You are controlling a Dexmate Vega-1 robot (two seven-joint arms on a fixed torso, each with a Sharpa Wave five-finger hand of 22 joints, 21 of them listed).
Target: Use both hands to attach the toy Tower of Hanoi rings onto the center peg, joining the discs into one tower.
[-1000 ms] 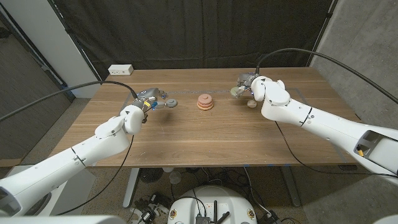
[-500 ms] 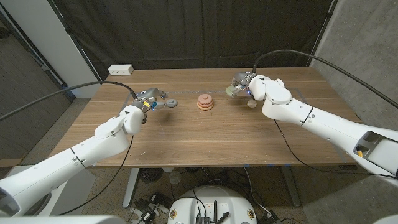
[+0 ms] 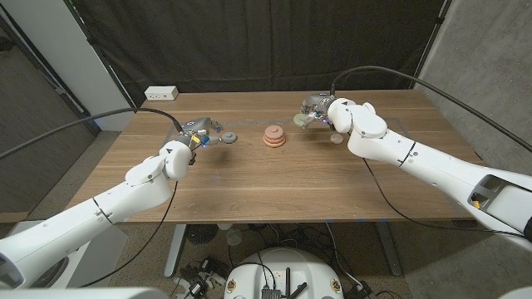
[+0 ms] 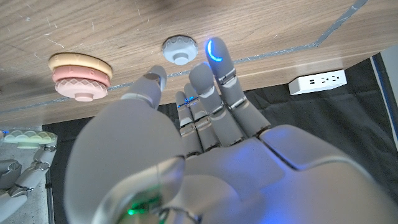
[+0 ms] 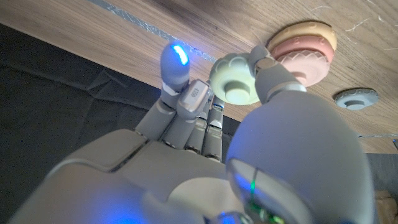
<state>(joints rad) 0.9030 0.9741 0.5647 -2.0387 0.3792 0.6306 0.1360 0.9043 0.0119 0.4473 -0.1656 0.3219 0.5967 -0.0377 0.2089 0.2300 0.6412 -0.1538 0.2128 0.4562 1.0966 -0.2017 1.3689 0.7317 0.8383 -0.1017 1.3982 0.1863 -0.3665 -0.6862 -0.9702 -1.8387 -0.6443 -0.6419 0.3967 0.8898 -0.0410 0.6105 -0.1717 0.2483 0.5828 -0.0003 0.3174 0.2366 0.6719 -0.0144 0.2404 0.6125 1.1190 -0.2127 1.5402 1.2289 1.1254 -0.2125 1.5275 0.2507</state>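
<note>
A short stack of pink and tan rings [image 3: 273,137] stands mid-table. My right hand [image 3: 321,113] pinches a pale green ring [image 3: 299,120], raised just right of the stack; in the right wrist view the green ring [image 5: 235,81] sits between thumb and fingers, close to the stack [image 5: 303,43]. A grey-blue ring [image 3: 228,137] lies on the table left of the stack. My left hand [image 3: 202,133] hovers beside it, fingers apart and holding nothing. The left wrist view shows the fingertips [image 4: 214,53] near that ring [image 4: 180,48].
A small tan ring [image 3: 336,139] lies on the table beside my right forearm. A white power strip [image 3: 161,93] sits at the table's back left corner. Black curtains hang behind the wooden table [image 3: 274,187].
My right hand has carried the green ring leftward, closer to the stack. The left hand and the grey-blue ring have stayed where they were.
</note>
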